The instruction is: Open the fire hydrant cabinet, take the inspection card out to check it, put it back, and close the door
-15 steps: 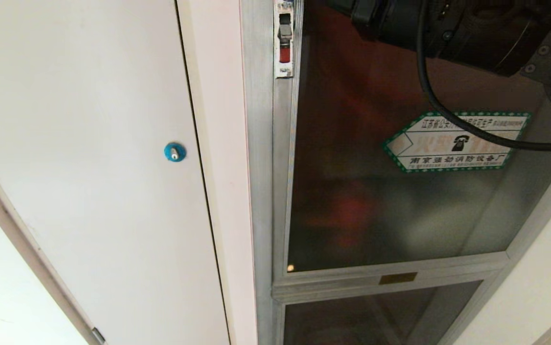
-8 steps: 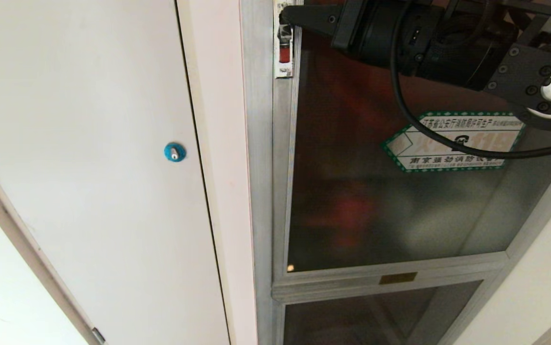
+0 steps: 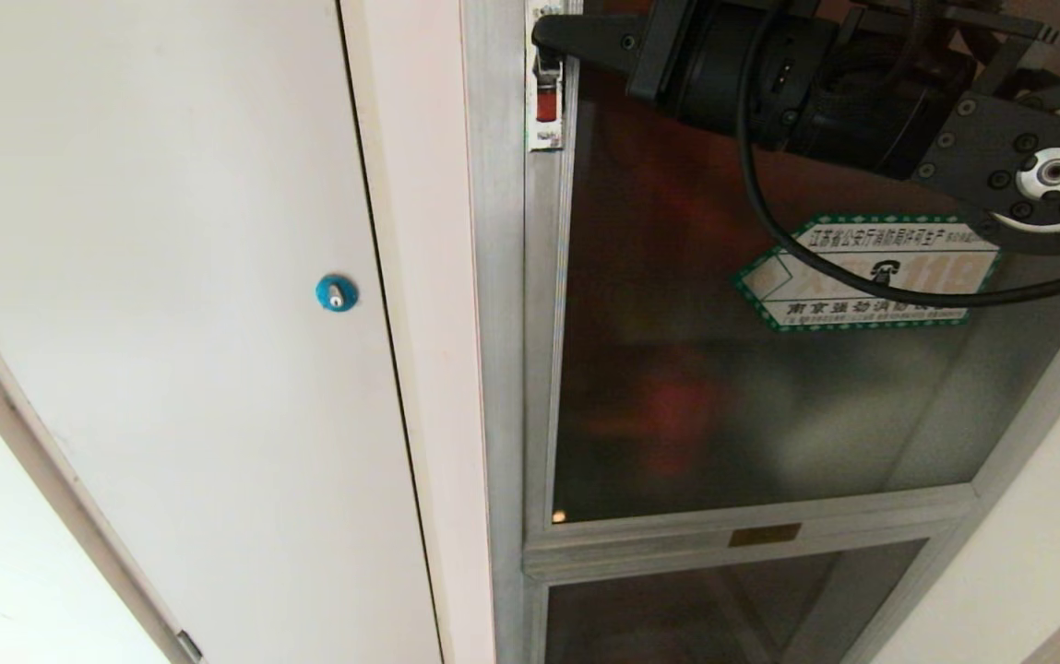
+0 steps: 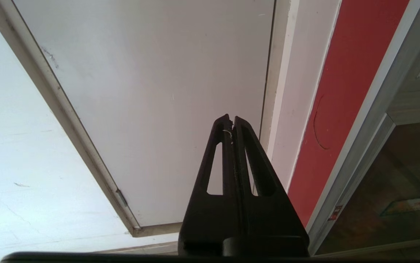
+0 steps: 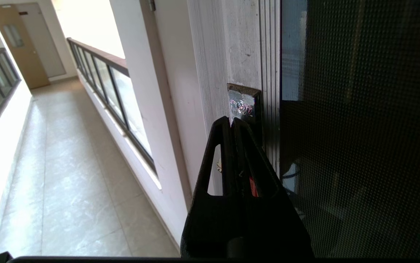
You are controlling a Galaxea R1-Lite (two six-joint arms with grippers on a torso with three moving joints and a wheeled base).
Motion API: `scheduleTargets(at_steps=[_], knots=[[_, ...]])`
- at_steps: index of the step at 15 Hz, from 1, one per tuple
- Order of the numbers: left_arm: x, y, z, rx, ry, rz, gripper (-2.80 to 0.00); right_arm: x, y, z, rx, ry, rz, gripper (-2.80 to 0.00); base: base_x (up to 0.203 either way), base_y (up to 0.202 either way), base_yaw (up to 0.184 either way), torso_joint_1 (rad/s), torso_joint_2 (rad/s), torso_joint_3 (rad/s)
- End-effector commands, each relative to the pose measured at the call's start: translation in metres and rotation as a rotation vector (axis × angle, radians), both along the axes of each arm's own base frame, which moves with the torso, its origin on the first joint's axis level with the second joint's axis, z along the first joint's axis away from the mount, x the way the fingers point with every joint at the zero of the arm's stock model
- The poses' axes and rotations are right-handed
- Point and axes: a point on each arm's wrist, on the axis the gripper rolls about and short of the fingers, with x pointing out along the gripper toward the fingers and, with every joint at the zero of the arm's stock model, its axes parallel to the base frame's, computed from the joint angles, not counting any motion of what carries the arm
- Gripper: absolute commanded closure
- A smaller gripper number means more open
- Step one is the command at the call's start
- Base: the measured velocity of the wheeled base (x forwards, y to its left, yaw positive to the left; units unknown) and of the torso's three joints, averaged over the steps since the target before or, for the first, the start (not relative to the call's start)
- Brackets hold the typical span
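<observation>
I had the right gripper, fingers pressed together, at the small red-marked latch of the closed aluminium-framed tinted glass door; opening came first, so next I'd trip it.

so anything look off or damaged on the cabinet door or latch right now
Nothing stands out. The door sits flush in its frame with unbroken glass, the sticker lies flat, and the shut right pincer is at the latch.

The fire hydrant cabinet is set into a pale wall beside a white door. On its glass door a hexagonal sticker is stuck, and a latch is fixed to the frame.
</observation>
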Motion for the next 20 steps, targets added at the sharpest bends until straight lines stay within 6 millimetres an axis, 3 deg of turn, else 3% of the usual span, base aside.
scheduleTargets(at_steps=[1,9,20], knots=[[0.000,0.000,0.000,0.000,0.000,0.000,0.00,0.006,0.002,-0.006,-0.006,0.015,-0.010,0.00,0.000,0.000,0.000,0.000,0.00,0.000],[0.000,0.000,0.000,0.000,0.001,-0.001,0.00,0.011,0.000,-0.021,-0.029,0.059,-0.028,0.00,0.000,0.000,0.000,0.000,0.00,0.000],[0.000,0.000,0.000,-0.001,0.001,-0.002,0.00,0.019,0.000,-0.027,-0.028,0.068,-0.054,0.00,0.000,0.000,0.000,0.000,0.00,0.000]])
